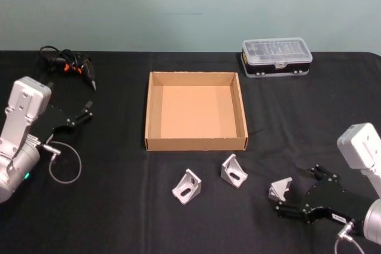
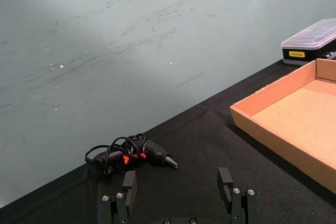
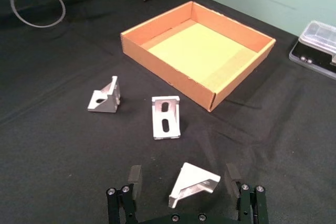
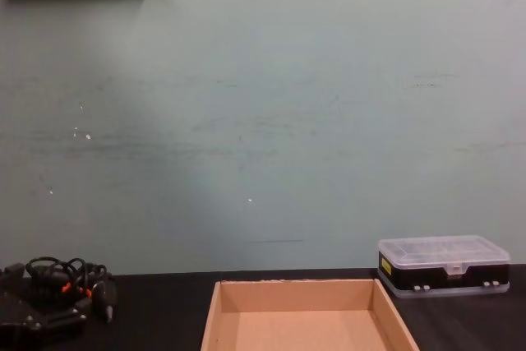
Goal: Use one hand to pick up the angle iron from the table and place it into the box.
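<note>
An angle iron [image 1: 280, 190] of pale grey metal, with a triangular web, is seen lying on the matte black table [image 1: 119, 218], at five o'clock from the box [image 1: 195, 143]. A pale green wall is seen behind. The piece is flanked by the wide-spread fingers of the right gripper [image 1: 300, 194], by which nothing is held. A second angle iron [image 1: 234, 171] and a third angle iron [image 1: 187, 187] are set at six o'clock from the shallow tan cardboard box. The left gripper [image 1: 71, 120] is parked at nine o'clock, spread and empty. A clear-lidded case [image 1: 277, 57] is placed at one o'clock.
</note>
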You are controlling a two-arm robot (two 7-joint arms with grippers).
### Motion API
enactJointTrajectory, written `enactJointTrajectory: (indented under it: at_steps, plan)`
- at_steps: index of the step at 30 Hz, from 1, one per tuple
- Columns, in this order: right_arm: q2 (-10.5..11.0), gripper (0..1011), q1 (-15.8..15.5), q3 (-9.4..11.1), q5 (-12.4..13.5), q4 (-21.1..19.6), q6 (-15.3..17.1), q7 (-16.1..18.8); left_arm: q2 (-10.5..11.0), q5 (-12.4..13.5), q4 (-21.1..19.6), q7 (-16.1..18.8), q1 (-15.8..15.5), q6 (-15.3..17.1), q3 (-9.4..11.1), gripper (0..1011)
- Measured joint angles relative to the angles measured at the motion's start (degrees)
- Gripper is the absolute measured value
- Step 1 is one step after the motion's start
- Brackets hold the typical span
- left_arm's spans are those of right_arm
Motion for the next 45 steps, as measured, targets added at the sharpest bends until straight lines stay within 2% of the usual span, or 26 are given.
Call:
enactJointTrajectory:
  at_steps: [15, 30, 45]
  plan:
    - [-5.23, 1003, 3.62, -1.4, -2.12, 4.23, 3.95, -0.08, 0.0, 0.0, 0.0, 0.0, 0.0, 0.0, 0.0, 1012]
    - [-7.49, 1003, 4.99, -1.83, -5.42, 6.14, 4.96, 0.35, 0.0, 0.0, 0.0, 0.0, 0.0, 0.0, 0.0, 1011]
    - [-9.91, 1003, 4.54, -0.66, -7.46, 6.55, 5.79, 0.39, 0.0, 0.0, 0.0, 0.0, 0.0, 0.0, 0.0, 1011]
